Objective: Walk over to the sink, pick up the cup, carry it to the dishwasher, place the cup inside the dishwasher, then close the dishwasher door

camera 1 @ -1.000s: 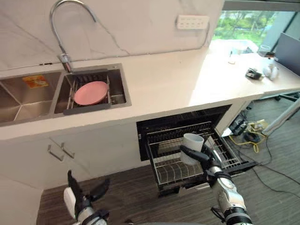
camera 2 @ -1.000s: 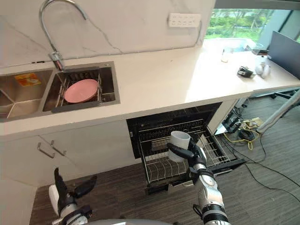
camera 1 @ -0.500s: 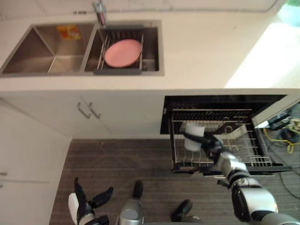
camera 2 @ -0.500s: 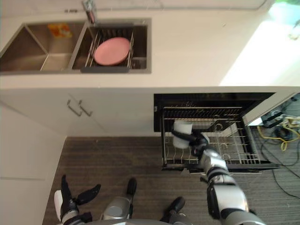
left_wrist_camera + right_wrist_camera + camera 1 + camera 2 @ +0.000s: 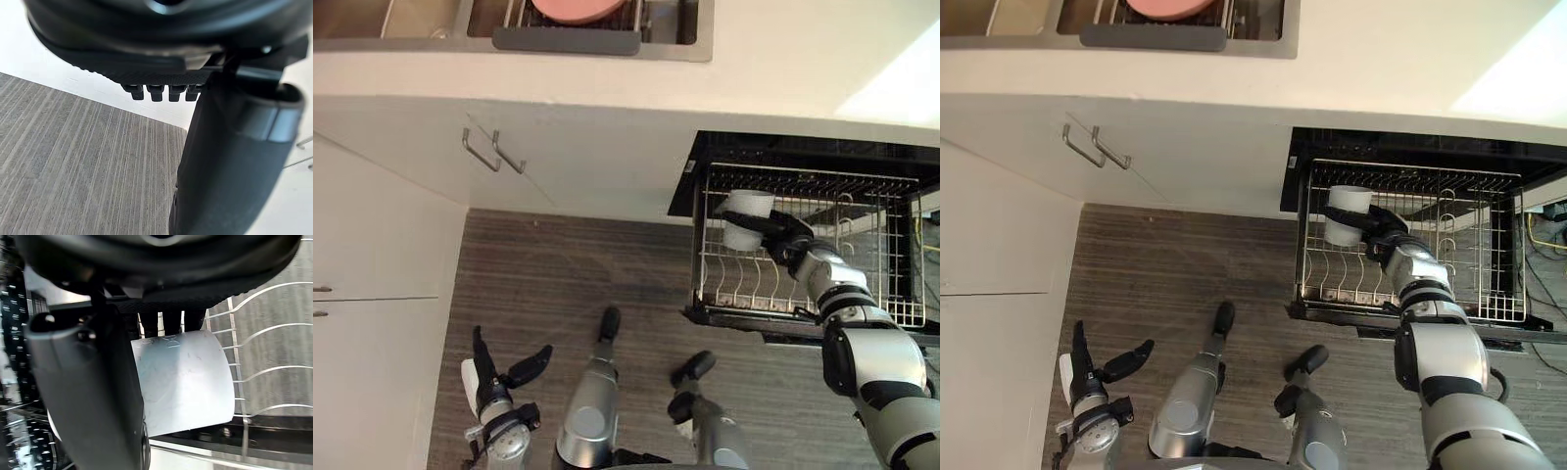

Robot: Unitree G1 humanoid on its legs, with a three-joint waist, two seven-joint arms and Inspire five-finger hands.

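A white cup [image 5: 744, 217] is held in my right hand [image 5: 785, 238], whose fingers curl round its side. The cup hangs over the left part of the pulled-out wire rack [image 5: 808, 299] of the open dishwasher [image 5: 1410, 147], just above the tines. In the right wrist view the cup [image 5: 188, 377] lies between the thumb [image 5: 93, 401] and the fingers, with rack wires behind it. My left hand [image 5: 499, 384] hangs low over the floor at the lower left, fingers straight and holding nothing; the same hand [image 5: 225, 161] appears in the left wrist view.
The sink [image 5: 675, 44] with a pink plate [image 5: 574, 8] in a drainer sits at the counter's top edge. White cabinet doors with metal handles [image 5: 481, 153] stand left of the dishwasher. Dark wood floor [image 5: 578, 274] lies in front. Yellow cables [image 5: 1540, 235] lie at far right.
The camera has tipped further down, so the counter slid up towards the top of the picture. My right hand still holds the cup, now lower over the left side of the rack.
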